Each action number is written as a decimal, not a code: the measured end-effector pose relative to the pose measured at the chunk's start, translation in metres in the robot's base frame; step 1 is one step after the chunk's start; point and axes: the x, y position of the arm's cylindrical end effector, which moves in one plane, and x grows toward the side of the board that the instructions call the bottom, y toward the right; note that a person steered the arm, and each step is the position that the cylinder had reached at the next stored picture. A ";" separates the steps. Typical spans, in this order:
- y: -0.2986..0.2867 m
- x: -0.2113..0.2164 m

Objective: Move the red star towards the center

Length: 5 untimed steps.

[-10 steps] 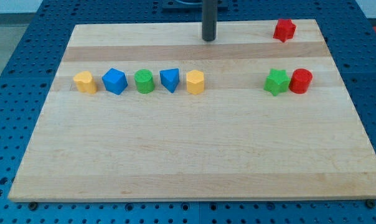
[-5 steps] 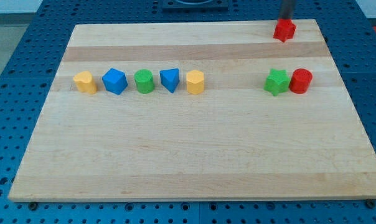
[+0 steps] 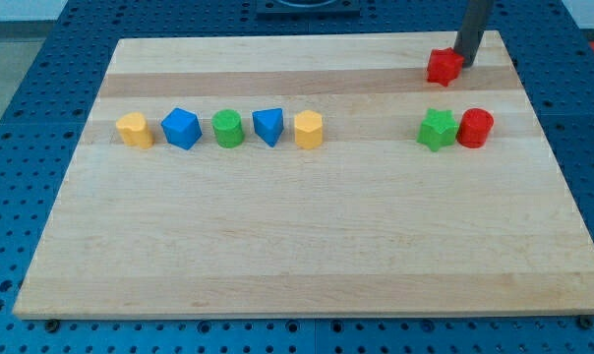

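Observation:
The red star (image 3: 443,66) lies near the top right corner of the wooden board (image 3: 307,246). My tip (image 3: 466,64) is at the star's right edge, touching or nearly touching it; the dark rod rises from there out of the view's top. No gripper jaws are in view.
A green star (image 3: 437,130) and a red cylinder (image 3: 475,129) sit side by side below the red star. At the left a row runs: yellow block (image 3: 134,130), blue block (image 3: 181,128), green cylinder (image 3: 227,129), blue block (image 3: 267,126), yellow block (image 3: 309,129).
My tip moved from the top middle of the board rightward past the red star to its right side. The red star has shifted a little left and down.

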 end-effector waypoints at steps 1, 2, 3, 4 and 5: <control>-0.018 0.001; -0.036 0.002; -0.051 0.016; -0.064 0.029; -0.080 0.031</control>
